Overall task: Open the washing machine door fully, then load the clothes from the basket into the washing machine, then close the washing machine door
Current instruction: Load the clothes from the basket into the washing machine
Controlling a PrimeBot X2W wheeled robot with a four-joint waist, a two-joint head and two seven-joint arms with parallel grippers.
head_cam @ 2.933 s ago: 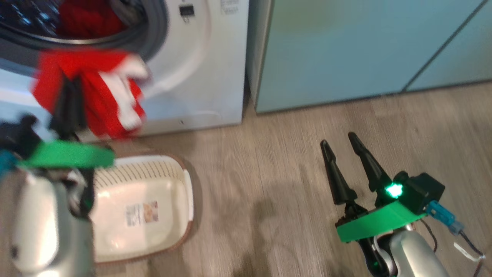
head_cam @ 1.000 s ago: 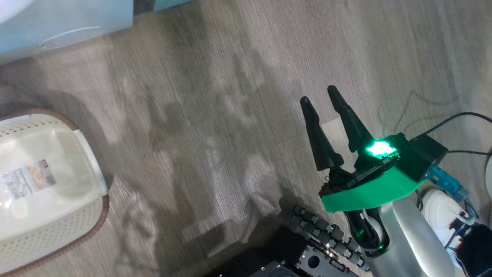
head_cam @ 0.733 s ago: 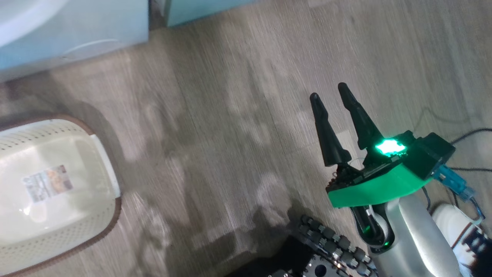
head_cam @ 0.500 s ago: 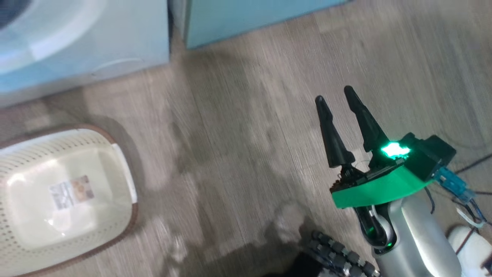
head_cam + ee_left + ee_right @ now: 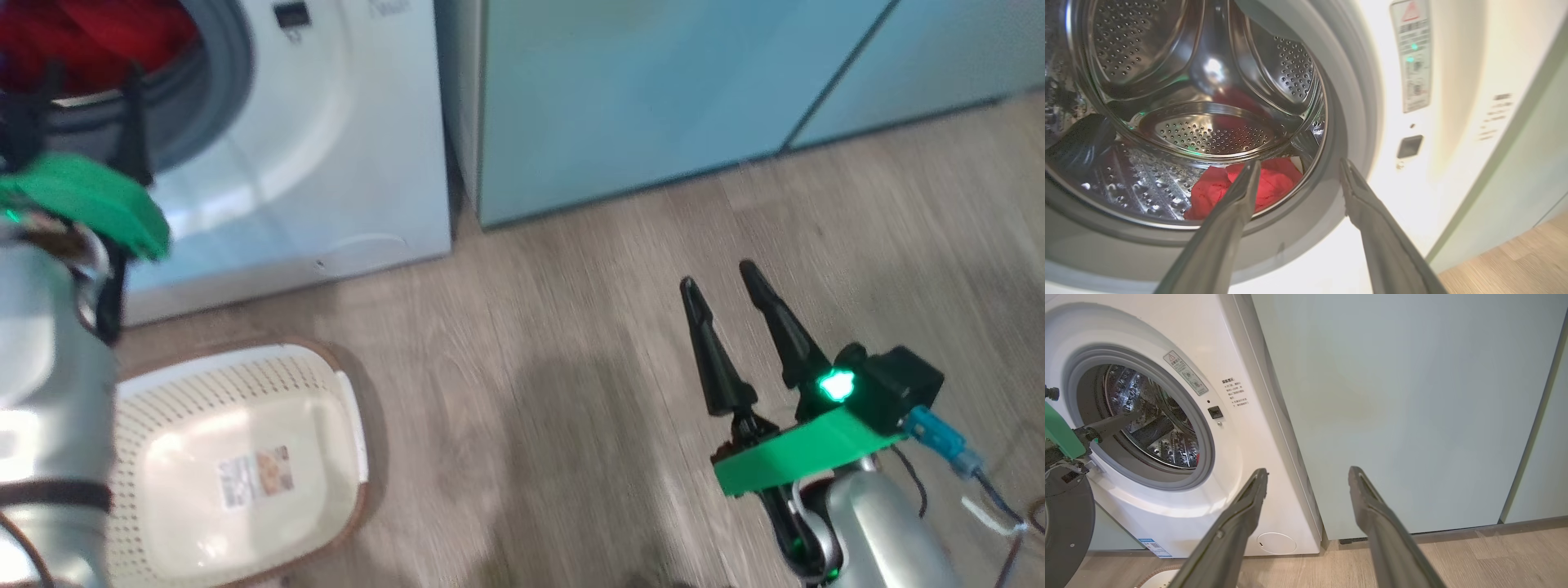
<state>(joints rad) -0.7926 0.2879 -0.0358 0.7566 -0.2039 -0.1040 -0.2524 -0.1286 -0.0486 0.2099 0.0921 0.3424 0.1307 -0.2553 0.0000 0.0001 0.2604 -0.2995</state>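
**Load In, Door Next**

The washing machine stood open, with the basket empty on the floor before it and the red clothes at the drum's bottom. Loading looked finished, so the next move called for swinging the door shut. The left pincer hung at the drum's mouth, fingers apart and empty. The right pincer hovered over bare floor, likewise apart.

One washing machine upper left, one basket lower left, one red clothes heap, two grippers, left gripper and right gripper, two teal cabinet fronts upper right.
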